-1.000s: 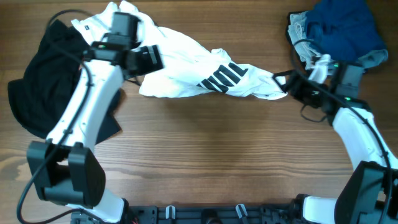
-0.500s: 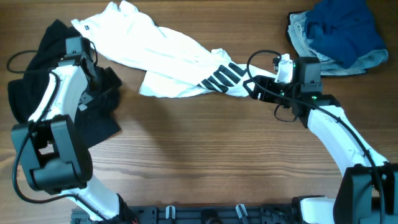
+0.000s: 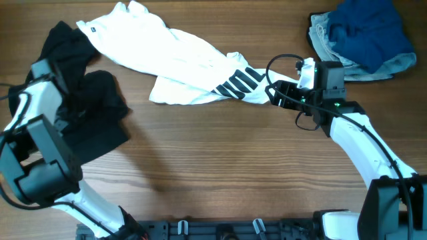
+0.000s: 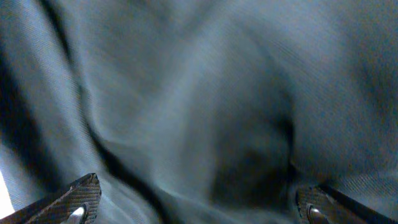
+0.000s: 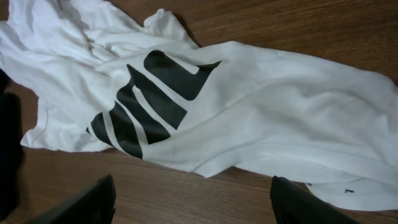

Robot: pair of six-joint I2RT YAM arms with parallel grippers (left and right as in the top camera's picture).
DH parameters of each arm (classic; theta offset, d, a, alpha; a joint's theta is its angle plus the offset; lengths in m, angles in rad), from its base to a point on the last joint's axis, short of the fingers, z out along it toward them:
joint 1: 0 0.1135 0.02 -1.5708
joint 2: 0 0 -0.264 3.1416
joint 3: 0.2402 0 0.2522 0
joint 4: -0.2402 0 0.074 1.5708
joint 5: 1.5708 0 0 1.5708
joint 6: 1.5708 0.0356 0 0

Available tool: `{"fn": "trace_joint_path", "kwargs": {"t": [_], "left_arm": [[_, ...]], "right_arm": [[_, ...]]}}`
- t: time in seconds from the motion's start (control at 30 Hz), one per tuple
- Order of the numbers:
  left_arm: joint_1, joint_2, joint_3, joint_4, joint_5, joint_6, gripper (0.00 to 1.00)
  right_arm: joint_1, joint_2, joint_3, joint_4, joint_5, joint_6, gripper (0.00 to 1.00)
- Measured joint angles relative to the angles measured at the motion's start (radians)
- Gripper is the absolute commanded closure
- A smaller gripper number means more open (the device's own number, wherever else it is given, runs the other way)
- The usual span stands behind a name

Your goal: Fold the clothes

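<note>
A white shirt with black stripes (image 3: 187, 67) lies crumpled across the table's upper middle; it fills the right wrist view (image 5: 249, 118). A black garment (image 3: 80, 113) lies heaped at the left; it fills the left wrist view (image 4: 199, 93). My left gripper (image 3: 57, 83) is open, right over the black cloth, with fingertips wide apart (image 4: 199, 211). My right gripper (image 3: 280, 92) is open and empty at the shirt's right end, fingers spread above the cloth's edge.
A pile of blue and grey clothes (image 3: 363, 33) sits at the far right corner. The wooden table (image 3: 220, 173) runs below the garments to the front edge.
My left arm has swung away from the white shirt to the left and now hovers over the black garment. My right gripper moved slightly left at the shirt's right end.
</note>
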State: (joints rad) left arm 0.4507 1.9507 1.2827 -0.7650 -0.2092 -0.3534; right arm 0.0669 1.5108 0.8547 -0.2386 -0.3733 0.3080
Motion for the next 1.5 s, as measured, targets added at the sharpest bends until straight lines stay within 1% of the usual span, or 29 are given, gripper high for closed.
{"fn": "trace_joint_path", "kwargs": {"t": [0.13,0.3,0.4,0.5,0.6,0.67,0.87,1.03,1.2,1.37,1.5], "left_arm": [[0.064,0.000,0.000,0.033,-0.010,0.058,0.00],[0.100,0.000,0.001,0.047,-0.006,0.086,0.00],[0.097,0.000,0.030,0.003,0.057,0.091,0.00],[0.083,-0.001,0.098,-0.034,0.158,0.095,0.00],[0.047,-0.023,0.187,-0.048,0.254,0.098,0.00],[0.015,-0.062,0.226,-0.058,0.288,0.098,0.00],[-0.060,-0.168,0.248,-0.100,0.329,0.098,0.00],[-0.129,-0.208,0.248,-0.141,0.335,0.098,0.00],[-0.231,-0.209,0.248,-0.136,0.338,0.098,0.00],[-0.298,-0.209,0.248,-0.114,0.339,0.098,0.00],[-0.322,-0.208,0.248,-0.100,0.338,0.098,0.00]], "right_arm": [[0.000,0.000,0.000,0.000,0.016,0.000,0.20],[0.000,0.000,0.000,0.003,0.019,0.000,0.21],[0.000,0.001,0.000,0.029,0.024,0.000,0.22],[0.001,0.018,0.001,0.057,0.027,0.000,0.23],[0.017,0.059,0.001,0.060,0.031,0.000,0.24],[0.043,0.091,0.001,0.049,0.035,0.000,0.25],[0.117,0.115,0.001,-0.005,0.035,0.000,0.26],[0.129,0.132,0.001,0.000,0.050,0.008,0.27],[0.129,0.217,0.003,0.084,0.072,0.019,0.28],[0.129,0.261,0.003,0.179,0.095,0.033,0.28],[0.129,0.270,0.004,0.345,0.166,0.050,0.28]]}}
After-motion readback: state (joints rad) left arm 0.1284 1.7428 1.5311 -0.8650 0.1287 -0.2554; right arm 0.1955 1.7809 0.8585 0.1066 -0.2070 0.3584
